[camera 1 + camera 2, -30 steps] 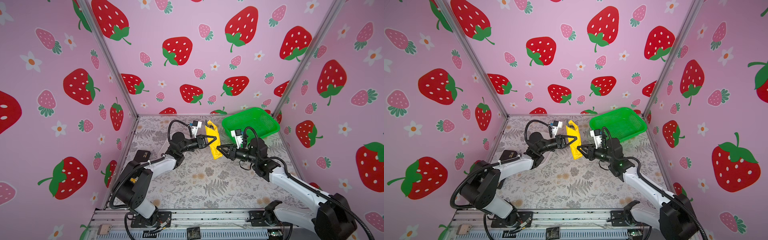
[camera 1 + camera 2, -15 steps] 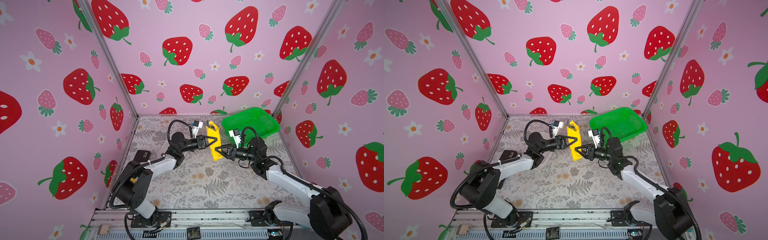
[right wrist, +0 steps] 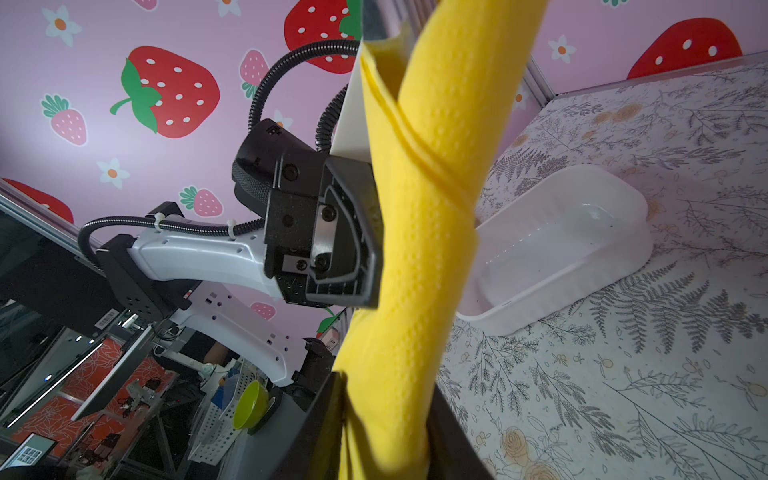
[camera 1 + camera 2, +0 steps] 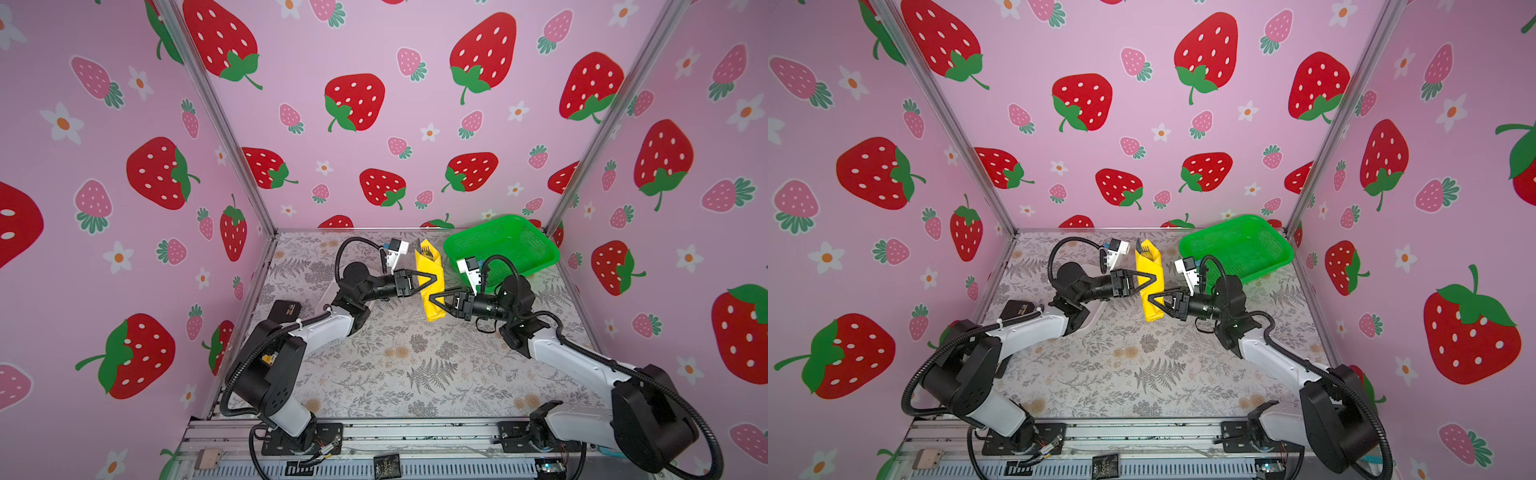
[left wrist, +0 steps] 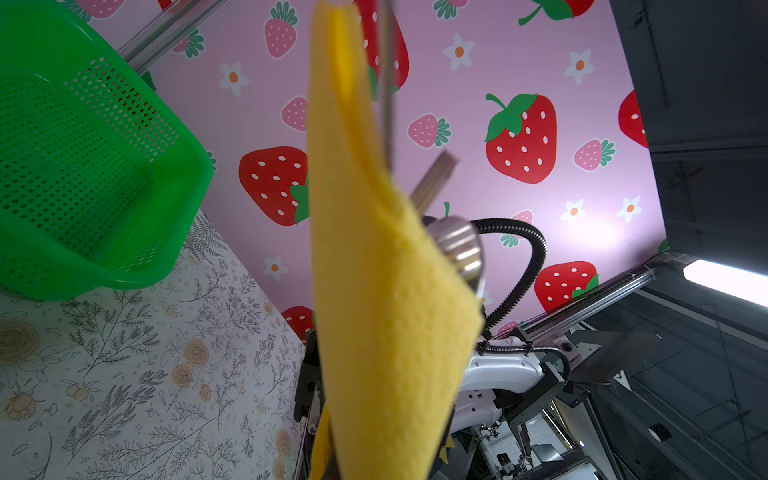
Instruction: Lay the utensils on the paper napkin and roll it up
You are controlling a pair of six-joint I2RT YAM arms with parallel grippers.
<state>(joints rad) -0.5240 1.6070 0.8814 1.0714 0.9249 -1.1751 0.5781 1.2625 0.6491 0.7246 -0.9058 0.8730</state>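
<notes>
The right gripper (image 4: pixel 432 300) reaches in from 4 o'clock. Its jaws sit on both sides of the near end of the rolled yellow paper napkin (image 4: pixel 428 266) and are closing on it, not yet squeezing. The left gripper (image 4: pixel 436 277), from 9 o'clock, pinches the middle, holding it off the table (image 4: pixel 415 365). The utensils (image 4: pixel 425 251) poke out the far end. A green mesh basket (image 4: pixel 498 245) waits at 1 o'clock.
</notes>
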